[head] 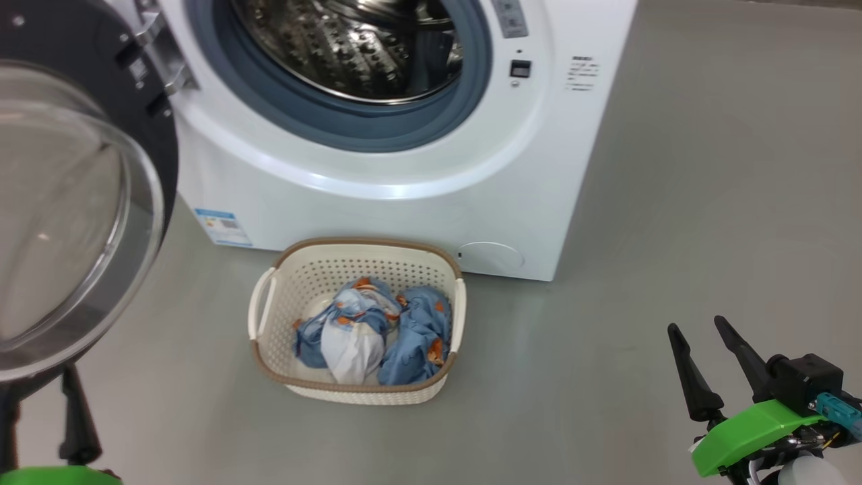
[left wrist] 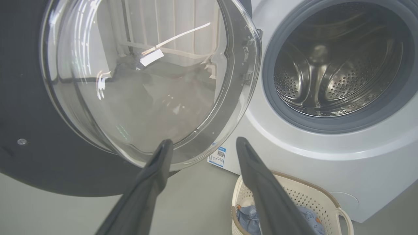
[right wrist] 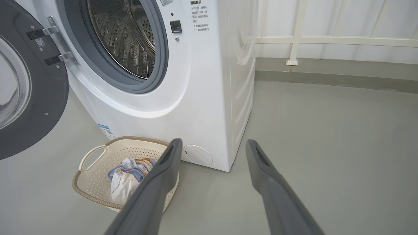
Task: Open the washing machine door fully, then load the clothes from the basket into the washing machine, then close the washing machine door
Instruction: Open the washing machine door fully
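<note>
The washing machine (head: 377,195) stands with its steel drum (head: 350,47) exposed. Its door (head: 60,215) is swung out to the left, glass bowl bulging toward me. On the floor in front sits the basket (head: 367,241), holding the light-blue and white clothes (head: 411,337). My left gripper (left wrist: 204,143) is open just below the door's (left wrist: 147,81) glass bowl, nothing between its fingers. I cannot tell whether it touches the glass. My right gripper (head: 697,327) is open and holds nothing, high over the floor right of the basket (right wrist: 94,153).
Grey floor spreads wide to the right of the machine. A white railing and wall (right wrist: 295,39) close off the back. A blue label (head: 223,227) and a round cover (head: 490,257) mark the machine's lower front.
</note>
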Robot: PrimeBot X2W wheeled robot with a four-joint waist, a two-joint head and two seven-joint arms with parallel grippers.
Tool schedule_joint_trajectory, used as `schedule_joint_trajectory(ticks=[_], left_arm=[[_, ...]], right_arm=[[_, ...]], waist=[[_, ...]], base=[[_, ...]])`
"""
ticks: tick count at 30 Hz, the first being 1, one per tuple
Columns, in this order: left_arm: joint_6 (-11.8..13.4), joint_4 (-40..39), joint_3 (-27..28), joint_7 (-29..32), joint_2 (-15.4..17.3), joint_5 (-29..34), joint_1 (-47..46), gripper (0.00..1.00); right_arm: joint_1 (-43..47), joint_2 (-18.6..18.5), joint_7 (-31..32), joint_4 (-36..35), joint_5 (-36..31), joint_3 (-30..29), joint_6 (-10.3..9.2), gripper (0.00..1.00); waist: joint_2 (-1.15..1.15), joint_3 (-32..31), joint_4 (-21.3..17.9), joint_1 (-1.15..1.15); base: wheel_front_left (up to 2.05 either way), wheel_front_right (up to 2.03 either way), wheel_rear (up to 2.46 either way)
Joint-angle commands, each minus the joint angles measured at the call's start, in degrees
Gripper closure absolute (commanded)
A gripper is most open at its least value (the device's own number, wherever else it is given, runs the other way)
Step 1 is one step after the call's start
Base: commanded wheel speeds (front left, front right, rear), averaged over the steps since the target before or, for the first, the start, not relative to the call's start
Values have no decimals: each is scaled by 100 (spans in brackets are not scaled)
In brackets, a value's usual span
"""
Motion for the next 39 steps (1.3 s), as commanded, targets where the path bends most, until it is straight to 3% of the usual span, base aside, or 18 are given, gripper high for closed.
schedule_joint_trajectory(ticks=[1,25,39], left_arm=[[-14,-177,21,-36,176,-69,35,0],[-14,-104,-1118,-36,96,-304,-2,0],[-14,-303,-1533,-36,246,-466,14,0]], right_arm=[[39,-31,-69,-149,36,92,9,0],[-45,58,-69,-227,36,-88,9,0],[20,138,-69,-259,15,-254,9,0]], waist=[[0,-67,-194,0],[0,48,-1327,0],[0,69,-1594,0]], base=[[0,0,0],[0,0,0],[0,0,0]])
